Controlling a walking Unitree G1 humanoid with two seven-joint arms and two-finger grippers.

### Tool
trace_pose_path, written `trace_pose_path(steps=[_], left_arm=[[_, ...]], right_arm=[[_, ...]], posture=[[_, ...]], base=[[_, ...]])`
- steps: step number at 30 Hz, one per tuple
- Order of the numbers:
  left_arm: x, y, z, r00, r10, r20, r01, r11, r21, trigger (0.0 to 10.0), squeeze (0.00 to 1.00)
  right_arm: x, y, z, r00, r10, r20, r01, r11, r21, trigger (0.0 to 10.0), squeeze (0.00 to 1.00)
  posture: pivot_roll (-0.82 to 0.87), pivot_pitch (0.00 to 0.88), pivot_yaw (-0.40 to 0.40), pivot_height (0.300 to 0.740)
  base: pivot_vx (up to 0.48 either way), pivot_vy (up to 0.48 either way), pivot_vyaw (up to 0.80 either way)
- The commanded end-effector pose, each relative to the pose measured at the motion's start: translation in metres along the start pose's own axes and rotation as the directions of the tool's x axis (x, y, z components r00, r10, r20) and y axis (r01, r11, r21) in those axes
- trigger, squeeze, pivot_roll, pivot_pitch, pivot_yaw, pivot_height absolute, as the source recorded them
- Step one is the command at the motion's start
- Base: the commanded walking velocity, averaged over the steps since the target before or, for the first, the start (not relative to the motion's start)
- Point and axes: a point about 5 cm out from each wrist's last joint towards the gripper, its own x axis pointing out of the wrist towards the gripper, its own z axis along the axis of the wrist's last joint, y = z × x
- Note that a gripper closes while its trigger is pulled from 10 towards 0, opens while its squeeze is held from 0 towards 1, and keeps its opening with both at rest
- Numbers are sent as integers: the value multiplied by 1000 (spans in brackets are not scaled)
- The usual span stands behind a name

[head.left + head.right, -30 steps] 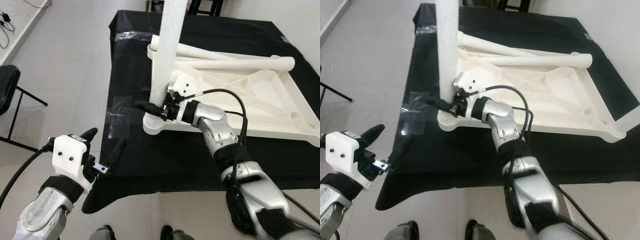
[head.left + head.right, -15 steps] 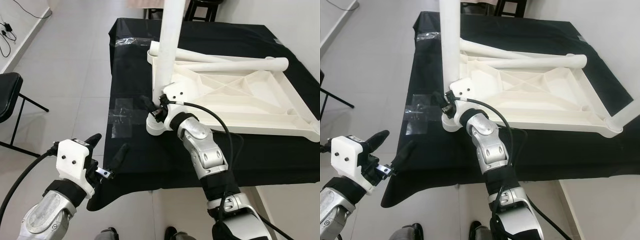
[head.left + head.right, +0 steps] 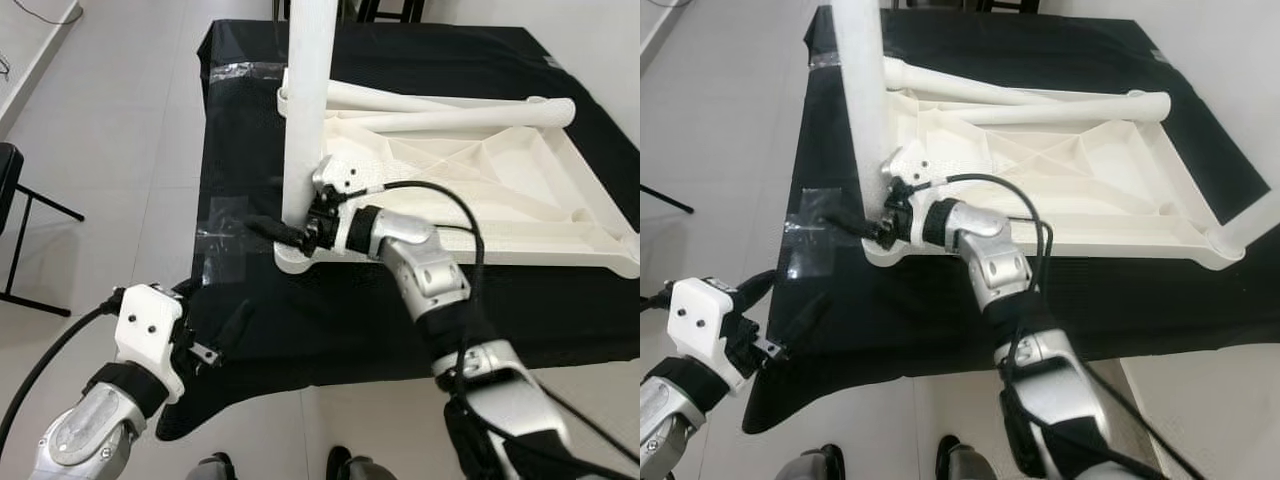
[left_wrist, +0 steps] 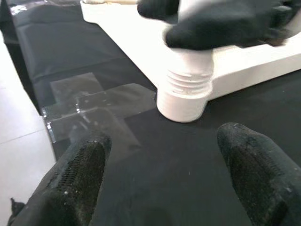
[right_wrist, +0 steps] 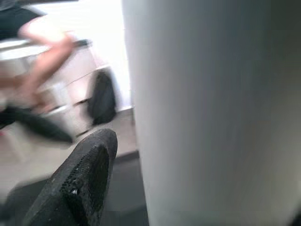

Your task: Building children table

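A white children's table top lies upside down on a black-clothed table. One white leg stands upright in its near-left corner socket, whose threaded collar shows. My right gripper is open around the base of this leg, one finger lying along it. Two more legs lie loose across the top's far side. My left gripper hovers open over the cloth, just short of that corner, fingers spread and holding nothing.
Another white leg stands in the near-right corner. Clear tape patches hold the cloth on the left side. A black chair stands on the floor to the left. The table's near edge is close to my feet.
My right forearm swung in toward the leg and back out to the right, its gripper staying at the leg's base. The camera shifted. The left gripper hardly moved.
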Motion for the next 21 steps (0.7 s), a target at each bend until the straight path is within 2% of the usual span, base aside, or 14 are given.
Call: trace_pose_path(steps=[1, 4, 9, 10, 11, 12, 13, 15, 19, 21], left_arm=[[-2, -3, -1, 999, -25, -21, 25, 1000, 8, 10000, 0], [-3, -5, -1, 999, -40, -23, 40, 999, 5, 10000, 0], [-2, -4, 0, 999, -40, -17, 40, 999, 13, 10000, 0], [-2, -3, 3, 999, -36, 1, 36, 999, 9, 6157, 0], [-3, -2, 6, 999, -37, 21, 36, 999, 8, 0, 0], [-3, -2, 6, 999, -37, 21, 36, 999, 8, 0, 0], [-4, -2, 8, 999, -37, 35, 37, 999, 6, 0, 0], [-3, -2, 12, 998, -42, 54, 42, 999, 10, 0, 0], [-1, -2, 14, 997, -48, 57, 47, 999, 19, 0, 0], [-1, -2, 15, 997, -51, 58, 49, 998, 28, 0, 0]], right_arm=[[3, 9, -10, 993, 114, -32, -113, 993, 16, 10000, 0], [6, -1, -9, 995, 84, -51, -83, 996, 26, 10000, 0], [8, -4, -9, 995, 87, -55, -85, 996, 34, 10000, 0], [8, -5, -11, 994, 90, -60, -88, 995, 38, 9098, 0], [8, -5, -15, 994, 83, -68, -80, 996, 48, 3098, 0], [8, -5, -15, 994, 83, -68, -80, 996, 48, 3098, 0], [7, -6, -17, 994, 78, -73, -74, 996, 54, 1137, 0], [-1, -10, -20, 998, 46, -52, -41, 996, 81, 0, 0], [-8, -15, -19, 1000, -15, -5, 15, 993, 119, 0, 0], [-20, -21, -18, 993, -95, 74, 80, 980, 180, 0, 0]], posture=[[170, 264, -106, 740], [177, 269, -106, 740], [184, 274, -108, 740], [186, 274, -110, 740], [186, 274, -111, 740], [186, 274, -111, 740], [186, 274, -111, 740], [181, 271, -114, 740], [179, 268, -115, 740], [176, 265, -110, 740]], base=[[0, 0, 0], [0, 0, 0], [0, 0, 0], [0, 0, 0], [0, 0, 0], [0, 0, 0], [0, 0, 0], [0, 0, 0], [0, 0, 0], [0, 0, 0]])
